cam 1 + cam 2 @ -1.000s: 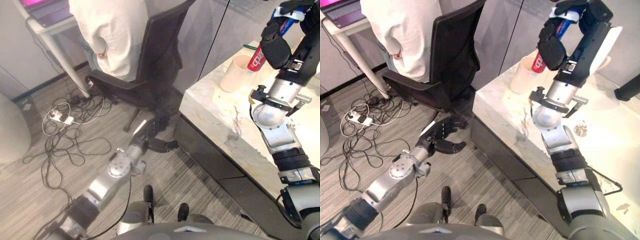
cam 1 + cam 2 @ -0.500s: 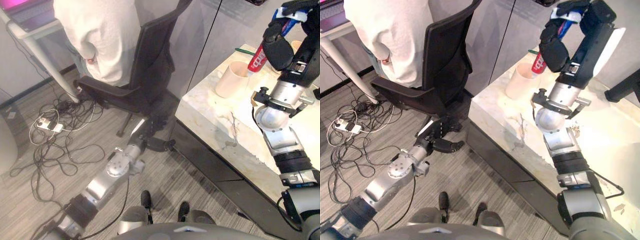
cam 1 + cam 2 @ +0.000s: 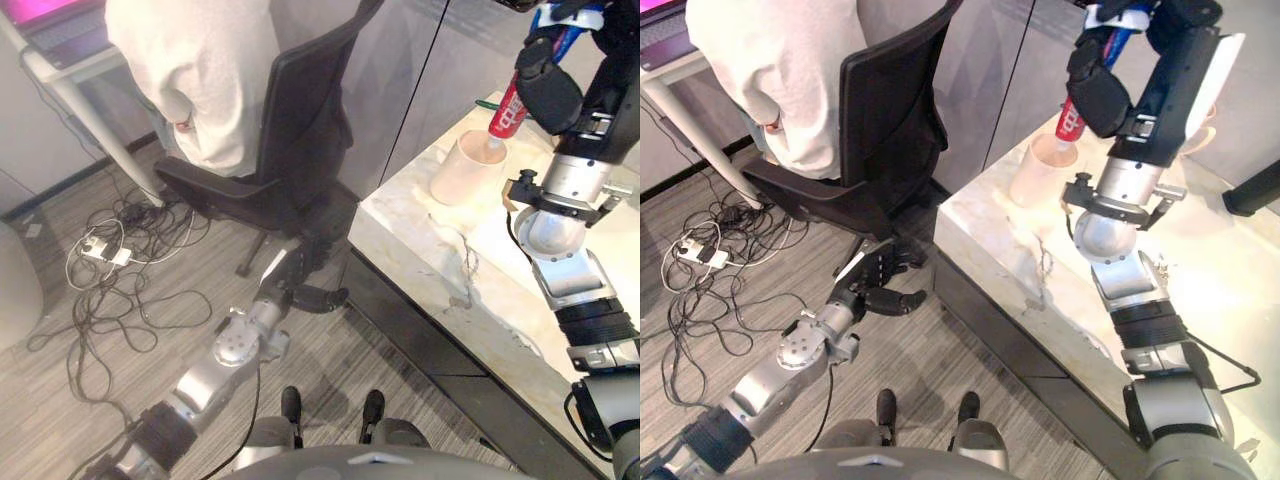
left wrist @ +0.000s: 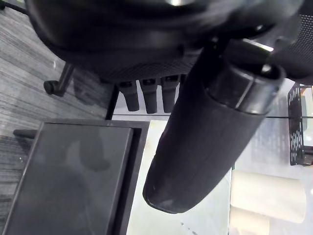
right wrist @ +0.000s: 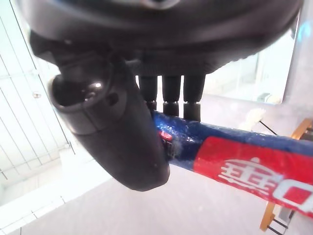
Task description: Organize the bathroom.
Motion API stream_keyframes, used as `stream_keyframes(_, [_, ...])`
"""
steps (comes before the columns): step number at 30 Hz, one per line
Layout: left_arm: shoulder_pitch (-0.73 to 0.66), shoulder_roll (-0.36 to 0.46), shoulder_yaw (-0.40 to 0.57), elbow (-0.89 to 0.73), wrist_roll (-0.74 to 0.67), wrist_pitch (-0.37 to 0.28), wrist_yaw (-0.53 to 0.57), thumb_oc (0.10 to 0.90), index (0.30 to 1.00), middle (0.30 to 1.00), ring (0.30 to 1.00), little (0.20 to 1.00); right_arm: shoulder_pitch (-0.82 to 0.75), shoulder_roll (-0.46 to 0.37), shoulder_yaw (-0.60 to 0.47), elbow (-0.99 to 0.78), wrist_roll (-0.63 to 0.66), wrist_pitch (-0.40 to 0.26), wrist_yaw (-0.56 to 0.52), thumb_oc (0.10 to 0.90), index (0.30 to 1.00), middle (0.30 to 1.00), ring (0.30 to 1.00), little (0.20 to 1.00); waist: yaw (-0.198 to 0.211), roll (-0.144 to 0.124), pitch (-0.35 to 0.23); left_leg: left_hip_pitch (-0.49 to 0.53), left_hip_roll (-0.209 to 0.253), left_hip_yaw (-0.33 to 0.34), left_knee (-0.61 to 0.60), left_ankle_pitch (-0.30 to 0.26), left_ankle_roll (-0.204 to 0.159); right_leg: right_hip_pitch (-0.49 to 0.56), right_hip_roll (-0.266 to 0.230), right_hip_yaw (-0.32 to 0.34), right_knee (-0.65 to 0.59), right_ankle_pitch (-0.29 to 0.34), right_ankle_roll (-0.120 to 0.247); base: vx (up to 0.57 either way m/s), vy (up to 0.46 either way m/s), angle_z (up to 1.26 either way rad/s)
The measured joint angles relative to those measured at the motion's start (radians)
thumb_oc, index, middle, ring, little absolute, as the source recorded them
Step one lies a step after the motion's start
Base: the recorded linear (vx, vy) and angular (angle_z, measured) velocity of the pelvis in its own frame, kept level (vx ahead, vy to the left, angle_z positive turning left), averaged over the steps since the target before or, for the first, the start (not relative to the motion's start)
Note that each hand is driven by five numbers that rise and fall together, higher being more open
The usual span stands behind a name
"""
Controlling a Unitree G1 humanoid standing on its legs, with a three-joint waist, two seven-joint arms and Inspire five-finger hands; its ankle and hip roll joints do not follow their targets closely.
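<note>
My right hand (image 3: pixel 551 92) is raised over the far end of the marble counter (image 3: pixel 440 250), shut on a red and blue toothpaste tube (image 3: pixel 506 108). The right wrist view shows my thumb and fingers pinching the tube (image 5: pixel 244 164). The tube tilts downward, and its red lower end reaches the mouth of a cream cup (image 3: pixel 464 168) standing near the counter's corner. My left hand (image 3: pixel 298 286) hangs low over the floor beside the counter's dark base, fingers relaxed and holding nothing.
A black office chair (image 3: pixel 300 120) with a person in a white top (image 3: pixel 200 70) stands close to the counter's left side. Cables and a power strip (image 3: pixel 100 250) lie on the floor. A thin green item (image 3: pixel 486 101) lies behind the cup.
My right hand has moved the tube, but its lower end is still at the cup's mouth. The camera has shifted a little. The left hand has moved a short way.
</note>
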Motion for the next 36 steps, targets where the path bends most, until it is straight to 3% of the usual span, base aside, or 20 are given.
stream_keyframes(4, [0.005, 0.003, -0.001, 0.0, 0.0, -0.002, -0.002, 0.8, 0.9, 0.9, 0.9, 0.9, 0.006, 0.006, 0.002, 0.0, 0.001, 0.012, 0.024, 0.4, 0.3, 0.3, 0.3, 0.3, 0.015, -0.003, -0.002, -0.003, -0.002, -0.004, 0.0, 0.001, 0.0, 0.002, -0.002, 0.0, 0.0, -0.004, -0.006, 0.14, -0.039, 0.05])
stream_keyframes(8, [0.031, 0.013, -0.002, 0.0, 0.0, -0.004, -0.004, 0.8, 0.9, 0.9, 0.9, 0.9, 0.023, 0.019, 0.003, 0.004, 0.011, 0.019, 0.042, 0.4, 0.3, 0.3, 0.3, 0.3, 0.013, -0.016, -0.011, -0.006, -0.003, -0.011, -0.001, 0.005, -0.002, 0.002, -0.002, -0.001, 0.0, -0.012, -0.015, 0.07, -0.029, 0.05])
stream_keyframes(18, [0.042, 0.018, -0.011, 0.0, -0.002, -0.004, -0.004, 0.8, 0.9, 0.9, 0.9, 0.9, 0.052, 0.019, 0.001, 0.007, 0.021, 0.028, 0.04, 0.4, 0.3, 0.3, 0.3, 0.3, 0.008, -0.018, -0.023, -0.009, -0.004, -0.011, -0.001, 0.009, -0.001, 0.001, -0.002, 0.0, 0.0, -0.012, -0.015, 0.06, -0.035, 0.0])
stream_keyframes(36, [0.113, 0.023, -0.011, -0.001, -0.004, -0.004, -0.002, 0.8, 0.9, 0.9, 0.9, 0.9, 0.051, 0.048, -0.046, 0.092, 0.116, 0.051, -0.045, 0.4, 0.3, 0.3, 0.3, 0.3, 0.014, -0.018, -0.045, -0.023, -0.005, -0.029, -0.001, 0.023, -0.002, 0.0, -0.002, -0.015, 0.0, -0.015, -0.018, 0.04, -0.028, 0.04])
